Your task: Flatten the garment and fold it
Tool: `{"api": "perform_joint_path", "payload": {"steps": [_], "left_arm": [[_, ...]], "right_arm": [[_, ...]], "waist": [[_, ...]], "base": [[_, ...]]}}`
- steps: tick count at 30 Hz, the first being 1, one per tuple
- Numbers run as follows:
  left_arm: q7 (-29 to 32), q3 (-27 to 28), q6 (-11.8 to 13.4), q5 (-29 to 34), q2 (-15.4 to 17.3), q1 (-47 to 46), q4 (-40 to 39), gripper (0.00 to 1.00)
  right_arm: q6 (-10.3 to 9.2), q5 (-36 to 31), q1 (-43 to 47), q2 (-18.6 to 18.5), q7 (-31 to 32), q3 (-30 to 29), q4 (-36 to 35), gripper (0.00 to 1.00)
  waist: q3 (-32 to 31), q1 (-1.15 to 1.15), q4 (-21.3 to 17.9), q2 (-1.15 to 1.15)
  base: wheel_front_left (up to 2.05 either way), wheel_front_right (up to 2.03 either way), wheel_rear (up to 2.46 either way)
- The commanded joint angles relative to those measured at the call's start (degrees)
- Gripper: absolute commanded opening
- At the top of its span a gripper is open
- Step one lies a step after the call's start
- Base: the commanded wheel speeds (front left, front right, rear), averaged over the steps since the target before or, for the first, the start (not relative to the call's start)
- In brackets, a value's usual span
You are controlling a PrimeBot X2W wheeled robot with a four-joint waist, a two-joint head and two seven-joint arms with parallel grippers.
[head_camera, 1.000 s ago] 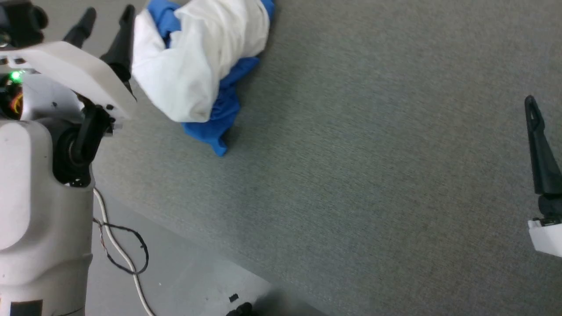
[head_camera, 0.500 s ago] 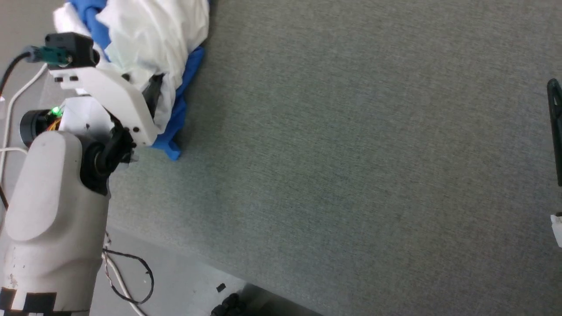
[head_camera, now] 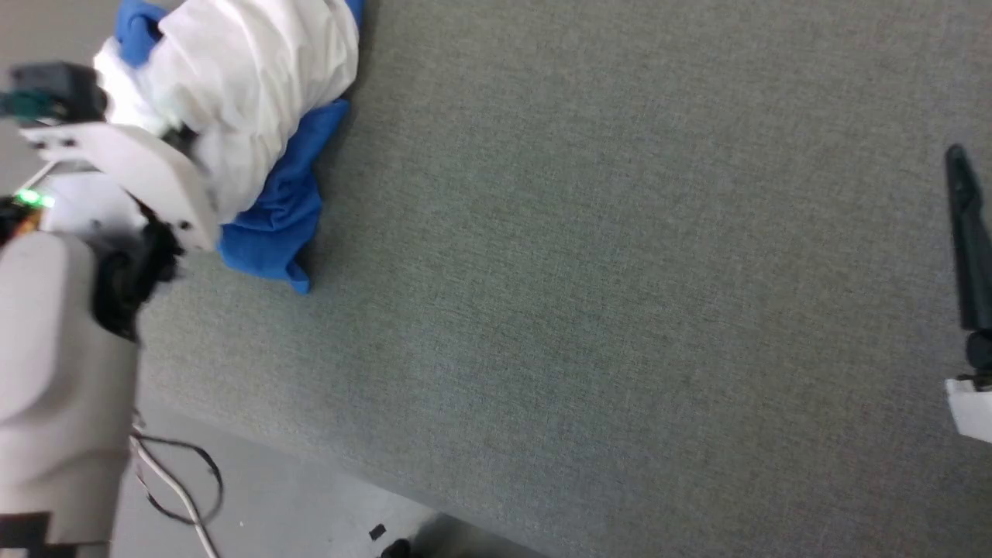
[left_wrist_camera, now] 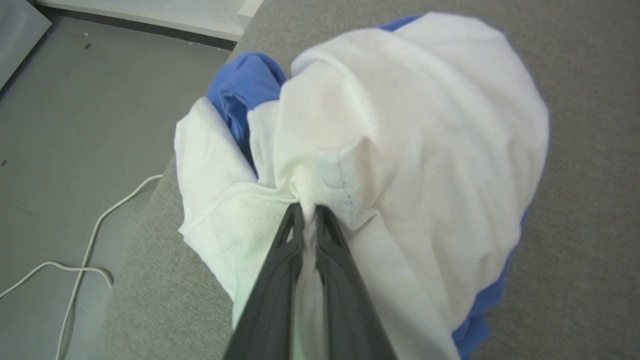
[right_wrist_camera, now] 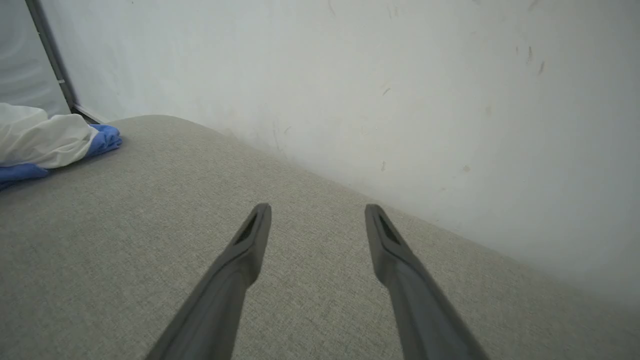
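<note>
The task is at its very start. The soft white cotton T-shirt with bright blue sleeves [left_wrist_camera: 425, 125] lies as a crumpled mound, not spread at all, near the table's edge. The table is a grey, fabric-covered one [head_camera: 620, 310].

The left claw [left_wrist_camera: 307, 210] is clamped on the T-shirt, its two dark fingers drawn together with a thin ridge of white cloth pinched between them and gathered into puckers right at the tips. The bulk of the mound sits just beyond those tips and to their right. A blue fold pokes up beyond and to their left, and more blue shows under the mound's far right side. The pinched part looks like a stitched hem or seam, though the bunching makes that hard to tell.

The right claw [right_wrist_camera: 317, 220] has its fingers spread apart and holds nothing. It hovers over bare table, with the T-shirt well apart from it, far off to its left.

Done so far, as I judge it: one grip taken. Left to do is nearly everything:
- lifting or dragging the cloth open
- finding a second corner for the free claw
- smoothing the shirt flat
- making every fold
</note>
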Motion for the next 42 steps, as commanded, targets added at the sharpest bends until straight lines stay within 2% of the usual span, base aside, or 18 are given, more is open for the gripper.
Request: {"api": "perform_joint_path", "payload": {"steps": [1, 11, 19, 24, 31, 37, 42], "left_arm": [[-0.46, 1.28, 0.18, 0.09, 1.78, -1.94, -0.94, 0.00], [2.73, 4.49, 0.04, -0.94, 7.43, -10.75, -10.62, 0.00], [5.03, 3.30, 0.57, -1.14, 6.36, -26.30, -16.08, 0.00], [4.31, 0.57, 0.94, -0.93, 1.93, -38.56, -15.09, 0.00], [2.66, -3.55, 1.47, -2.20, -7.77, -52.69, -9.29, 0.00], [0.16, -5.36, 2.41, -3.83, -15.39, -60.45, -2.57, 0.00], [-1.53, -6.66, 2.95, -6.53, -18.21, -62.34, 0.95, 0.00]], "right_arm": [[-0.11, 0.24, -0.57, 1.25, -1.02, 0.84, 1.12, 1.00], [-0.11, -1.05, 0.02, 8.78, -5.71, 1.68, 7.57, 1.00], [-0.11, -1.84, 0.80, 14.18, -9.45, 1.87, 12.13, 1.00], [-0.11, -2.02, 0.72, 15.85, -11.22, 1.35, 14.29, 1.00], [-0.11, -1.83, 0.56, 16.92, -13.21, 0.41, 17.04, 1.00], [-0.11, -1.16, 0.15, 17.22, -14.82, -0.83, 19.01, 1.00], [-0.11, 0.41, -0.38, 17.24, -15.83, -3.20, 19.84, 1.00]], "waist": [[-3.36, 0.00, -0.11, 0.00], [-12.62, 0.00, -2.37, 0.00], [-17.71, 0.00, -4.94, 0.00], [-19.39, 0.00, -6.80, 0.00], [-20.44, 0.00, -10.05, 0.00], [-20.98, 0.00, -13.73, 0.00], [-21.18, 0.00, -16.02, 0.00]], "base": [[0.00, 0.00, 0.00], [0.00, 0.00, 0.00], [0.00, 0.00, 0.00], [0.00, 0.00, 0.00], [0.00, 0.00, 0.00], [0.00, 0.00, 0.00], [0.00, 0.00, 0.00]]}}
